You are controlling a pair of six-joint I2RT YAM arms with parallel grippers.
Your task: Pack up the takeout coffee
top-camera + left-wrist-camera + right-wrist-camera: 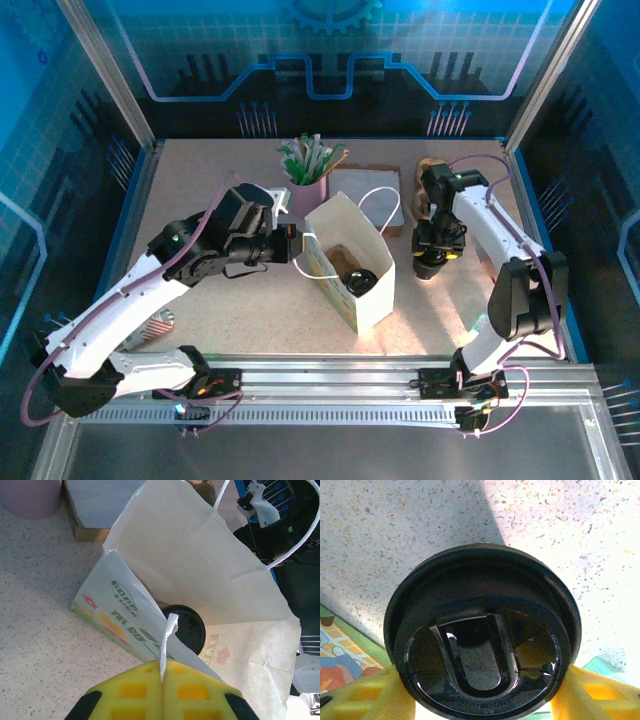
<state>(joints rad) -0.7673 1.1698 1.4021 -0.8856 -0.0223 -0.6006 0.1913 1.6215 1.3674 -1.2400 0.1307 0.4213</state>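
A takeout coffee with a black lid (482, 630) stands on the table right of the white paper bag (350, 235). My right gripper (482, 692) reaches down over this cup (431, 268), and its yellow fingers (375, 695) press against both sides just under the lid. A second black-lidded cup (187, 627) sits upright inside the bag (200, 555), also visible from above (360, 281). My left gripper (163, 672) is shut on the bag's near white twisted handle (169, 640), holding the bag's mouth open at its left edge (293, 243).
A pink cup of green-and-white sachets (308, 190) stands behind the bag, next to a brown cardboard carrier (368, 190). A colourful printed mat (340, 650) lies beside the gripped cup. Blue enclosure walls ring the table.
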